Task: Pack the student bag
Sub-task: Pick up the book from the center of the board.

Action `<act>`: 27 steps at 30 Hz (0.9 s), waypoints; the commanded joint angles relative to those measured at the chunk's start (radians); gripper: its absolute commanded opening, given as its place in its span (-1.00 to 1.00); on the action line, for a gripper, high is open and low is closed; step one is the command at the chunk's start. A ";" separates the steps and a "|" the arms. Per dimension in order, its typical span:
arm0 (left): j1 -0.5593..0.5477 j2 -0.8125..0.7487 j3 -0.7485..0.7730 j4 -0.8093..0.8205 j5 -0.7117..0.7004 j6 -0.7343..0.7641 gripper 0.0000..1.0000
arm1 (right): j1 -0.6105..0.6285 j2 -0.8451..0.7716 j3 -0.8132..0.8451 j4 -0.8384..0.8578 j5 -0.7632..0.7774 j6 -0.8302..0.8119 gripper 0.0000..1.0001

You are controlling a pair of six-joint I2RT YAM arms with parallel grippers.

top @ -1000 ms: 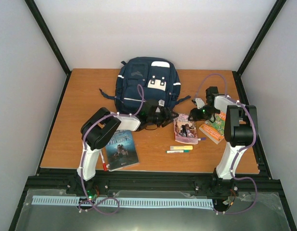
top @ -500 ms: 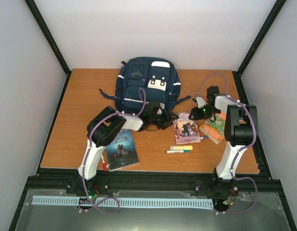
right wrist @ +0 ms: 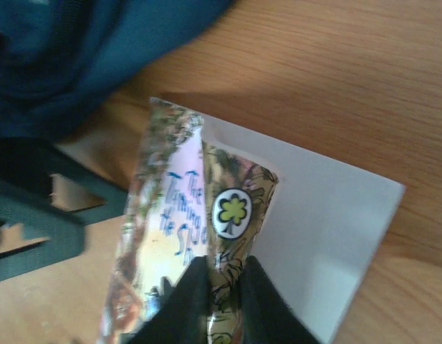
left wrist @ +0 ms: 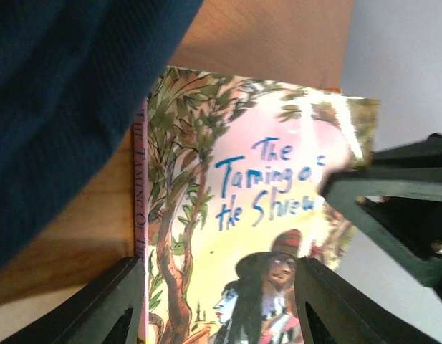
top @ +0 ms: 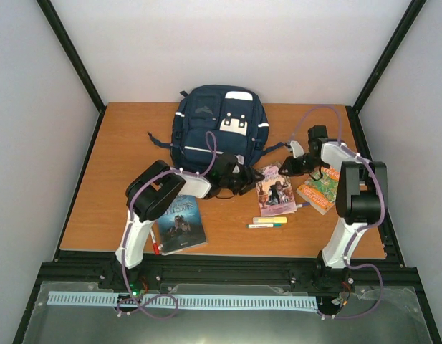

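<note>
Wood-grain tabletop (right wrist: 335, 64) — glossy buckled paperback (right wrist: 238, 208) beside soft navy student bag (top: 213, 129)

Navy student bag (top: 199, 122), pink-and-green book (top: 276, 189)

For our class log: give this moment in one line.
left pincer: open; right pincer: shut on paperback cover; paperback: outside student bag

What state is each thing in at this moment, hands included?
student bag: lying flat, front side up.
Shrew book: cover pinched and curled up off a white page.
right hand: shut on the Shrew book's cover.
left hand: open, fingers apart over the Shrew book.
dark book: closed, lying flat.
orange book: closed, lying flat.
yellow highlighter: lying loose.
green marker: lying loose.
</note>
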 commanded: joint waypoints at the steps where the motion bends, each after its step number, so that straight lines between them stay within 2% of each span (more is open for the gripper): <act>1: -0.027 -0.081 -0.038 0.000 -0.048 0.070 0.21 | 0.028 -0.111 -0.017 -0.056 -0.121 -0.017 -0.94; 9: -0.021 -0.091 -0.075 0.009 -0.062 0.135 0.27 | 0.028 -0.173 -0.032 -0.047 -0.192 -0.057 -0.94; 14: -0.021 -0.044 -0.040 0.171 0.048 0.156 0.21 | 0.028 -0.148 -0.034 -0.040 -0.209 -0.053 -0.94; 18: -0.021 -0.031 -0.032 0.276 0.085 0.141 0.10 | 0.029 -0.116 -0.032 -0.032 -0.202 -0.048 -0.90; 20: -0.021 -0.037 -0.040 0.323 0.092 0.127 -0.05 | 0.028 -0.102 -0.032 -0.022 -0.179 -0.040 -0.84; 24: -0.021 -0.069 -0.065 0.343 0.066 0.133 -0.58 | 0.028 -0.074 -0.029 -0.009 -0.145 -0.031 -0.49; 27: -0.011 -0.114 -0.080 0.319 0.036 0.177 -0.85 | 0.028 -0.082 -0.024 0.000 -0.109 -0.021 -0.24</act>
